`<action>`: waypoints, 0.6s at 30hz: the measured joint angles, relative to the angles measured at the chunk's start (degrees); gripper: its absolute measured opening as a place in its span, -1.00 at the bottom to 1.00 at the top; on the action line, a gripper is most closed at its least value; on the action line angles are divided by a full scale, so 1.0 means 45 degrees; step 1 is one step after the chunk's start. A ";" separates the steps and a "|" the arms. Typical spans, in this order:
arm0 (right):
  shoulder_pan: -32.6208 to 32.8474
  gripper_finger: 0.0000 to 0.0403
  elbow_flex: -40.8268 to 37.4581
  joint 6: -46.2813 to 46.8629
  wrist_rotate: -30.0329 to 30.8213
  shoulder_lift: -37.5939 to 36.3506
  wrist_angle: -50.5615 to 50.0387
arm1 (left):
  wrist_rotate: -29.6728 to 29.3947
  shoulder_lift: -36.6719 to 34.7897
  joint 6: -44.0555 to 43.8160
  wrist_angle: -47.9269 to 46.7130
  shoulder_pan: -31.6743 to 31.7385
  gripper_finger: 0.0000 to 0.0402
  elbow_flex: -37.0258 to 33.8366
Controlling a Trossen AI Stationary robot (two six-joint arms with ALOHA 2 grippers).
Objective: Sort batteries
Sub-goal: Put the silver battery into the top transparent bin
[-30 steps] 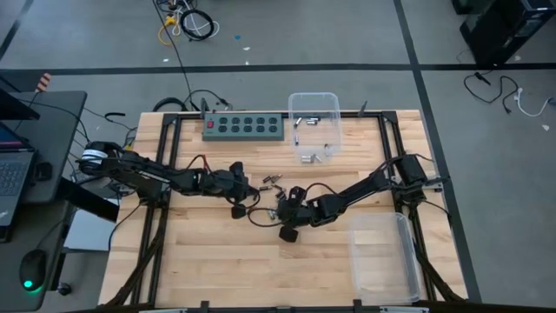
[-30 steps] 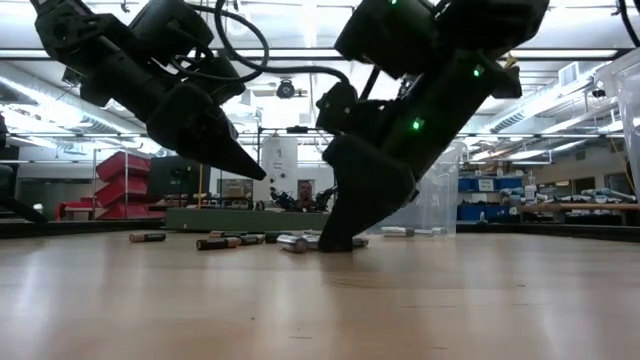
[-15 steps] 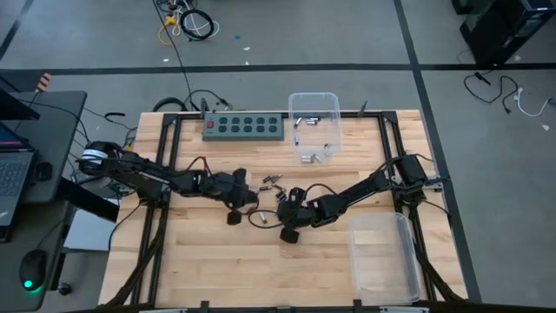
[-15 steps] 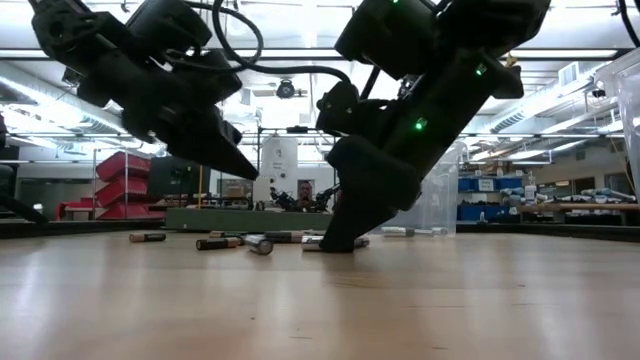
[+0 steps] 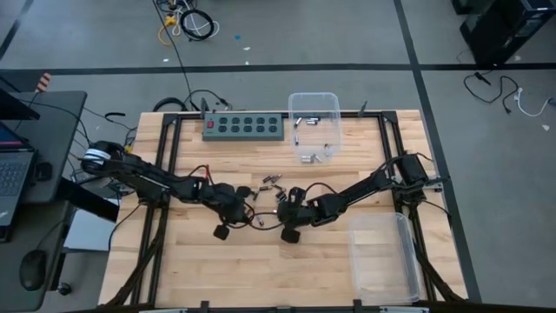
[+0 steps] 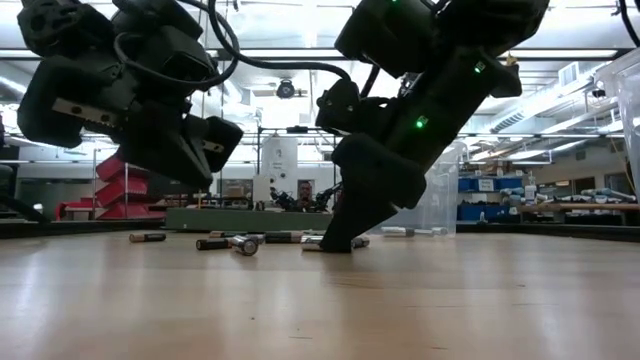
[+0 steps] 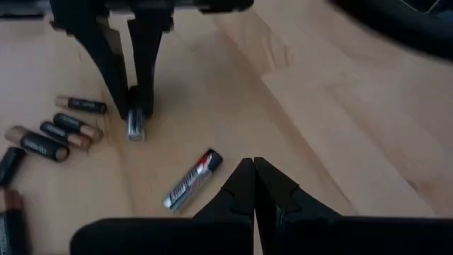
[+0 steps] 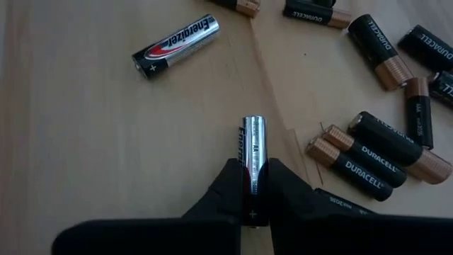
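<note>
Around us spreads a grey workshop floor with black tape lines; we work on a pale wooden table (image 5: 217,269). On it we see two clear bins (image 5: 314,129), a green power strip (image 5: 244,127) and loose batteries (image 8: 386,152) scattered mid-table. Our right gripper (image 8: 253,202), fingertips down at the wood, pinches a silver battery (image 8: 253,152). Our left gripper (image 7: 253,185) hangs just beside, fingers pressed together, empty.

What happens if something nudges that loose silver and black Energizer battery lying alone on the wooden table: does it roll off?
Probably yes. The silver and black Energizer battery is a smooth round cylinder lying on its side on the flat wooden table, so a sideways nudge would likely roll it. It looks rigid, and its glossy casing may slip between hard fingers.
</note>
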 joint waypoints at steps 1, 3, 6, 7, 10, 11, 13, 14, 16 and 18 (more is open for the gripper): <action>-0.0010 -0.86 -0.0017 0.0000 -0.0030 -0.0033 -0.0028 | -0.0037 0.0046 0.0000 -0.0005 -0.0017 -1.00 0.0000; -0.0023 -0.86 -0.0021 -0.0036 -0.0104 -0.0182 -0.0194 | -0.0150 0.0103 -0.0004 0.0068 -0.0035 -1.00 0.0000; -0.0023 -0.86 -0.0042 -0.0084 -0.0131 -0.0571 -0.0373 | -0.0741 0.0169 -0.0345 0.0136 -0.0036 -1.00 0.0000; -0.0023 -0.86 -0.0042 -0.0084 -0.0130 -0.0732 -0.0376 | -0.0848 0.0175 -0.0424 0.0062 -0.0033 -1.00 -0.0002; -0.0023 -0.86 -0.0037 -0.0092 -0.0125 -0.1230 -0.0471 | -0.0863 0.0172 -0.0642 0.0053 -0.0036 -1.00 -0.0005; -0.0023 -0.86 -0.0037 -0.0100 -0.0120 -0.1411 -0.0530 | -0.0863 0.0177 -0.0665 -0.0008 -0.0046 -1.00 -0.0005; -0.0023 -0.85 -0.0037 -0.0230 -0.0110 -0.1792 -0.0643 | -0.0863 0.0177 -0.0665 -0.0034 -0.0057 -1.00 -0.0005; -0.0023 -0.85 -0.0037 -0.0309 -0.0109 -0.2007 -0.0672 | -0.0865 0.0177 -0.0670 -0.0022 -0.0061 -1.00 -0.0004; -0.0023 -0.86 -0.0023 -0.0404 -0.0086 -0.2427 -0.0786 | -0.1007 0.0177 -0.0670 -0.0059 -0.0087 -1.00 -0.0005; -0.0083 -0.86 -0.0023 -0.0554 -0.0062 -0.2829 -0.0907 | -0.1126 0.0177 -0.0675 0.0080 -0.0100 -1.00 -0.0005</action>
